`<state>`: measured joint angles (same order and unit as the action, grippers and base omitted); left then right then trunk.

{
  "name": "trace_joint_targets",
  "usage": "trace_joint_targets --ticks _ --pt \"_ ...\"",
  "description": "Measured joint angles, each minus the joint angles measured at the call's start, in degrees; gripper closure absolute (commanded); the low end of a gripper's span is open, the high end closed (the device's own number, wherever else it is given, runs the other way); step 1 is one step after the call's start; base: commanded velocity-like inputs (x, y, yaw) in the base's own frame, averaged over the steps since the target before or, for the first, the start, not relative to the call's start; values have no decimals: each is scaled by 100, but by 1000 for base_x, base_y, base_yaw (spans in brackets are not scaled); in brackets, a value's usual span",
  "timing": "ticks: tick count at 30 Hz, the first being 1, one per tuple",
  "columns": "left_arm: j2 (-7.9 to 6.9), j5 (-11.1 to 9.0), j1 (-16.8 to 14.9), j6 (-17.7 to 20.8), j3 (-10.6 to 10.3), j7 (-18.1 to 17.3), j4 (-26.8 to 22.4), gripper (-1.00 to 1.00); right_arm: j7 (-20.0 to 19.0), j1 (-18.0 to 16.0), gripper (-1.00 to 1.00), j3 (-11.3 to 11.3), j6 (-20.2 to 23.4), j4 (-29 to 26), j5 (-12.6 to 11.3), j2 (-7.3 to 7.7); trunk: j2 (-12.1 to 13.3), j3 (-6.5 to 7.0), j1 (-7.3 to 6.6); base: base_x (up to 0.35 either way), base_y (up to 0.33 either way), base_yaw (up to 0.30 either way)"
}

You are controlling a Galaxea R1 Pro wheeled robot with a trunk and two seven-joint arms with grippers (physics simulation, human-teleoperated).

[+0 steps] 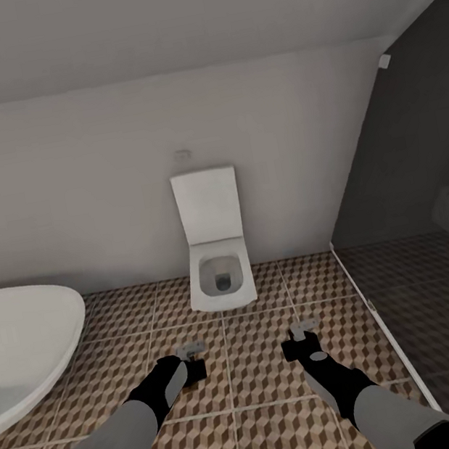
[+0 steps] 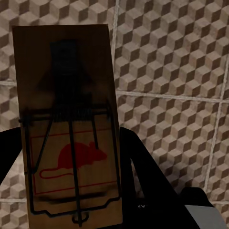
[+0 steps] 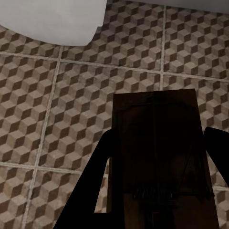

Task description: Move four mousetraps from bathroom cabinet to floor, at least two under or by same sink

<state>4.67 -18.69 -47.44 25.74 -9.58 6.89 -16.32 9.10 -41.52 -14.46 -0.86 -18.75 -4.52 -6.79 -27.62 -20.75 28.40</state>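
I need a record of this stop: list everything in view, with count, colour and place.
mousetraps: two, tan wood; one in the left gripper, one in the right gripper
toilet: one, white, against the far wall, lid up
bathtub: one, white, at left
bathroom floor: brown, beige and white cube-pattern tiles
glass partition: one, dark, at right
left gripper: black, shut on a trap
right gripper: black, shut on a trap

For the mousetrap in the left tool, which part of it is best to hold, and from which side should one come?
Probably the plain wooden end of the mousetrap, away from the black spring bar and red mouse print. That end is flat and bare, so fingers can close across the thin board from its edge. The left tool appears to hold it near the red mouse print instead.
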Motion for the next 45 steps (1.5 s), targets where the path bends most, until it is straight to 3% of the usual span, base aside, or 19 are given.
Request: trace_joint_targets --ticks 45 --pt "1 0 -1 0 0 -7 9 100 -6 0 100 0 -1 0 6 0 -1810 -1235 990 0 0 0"
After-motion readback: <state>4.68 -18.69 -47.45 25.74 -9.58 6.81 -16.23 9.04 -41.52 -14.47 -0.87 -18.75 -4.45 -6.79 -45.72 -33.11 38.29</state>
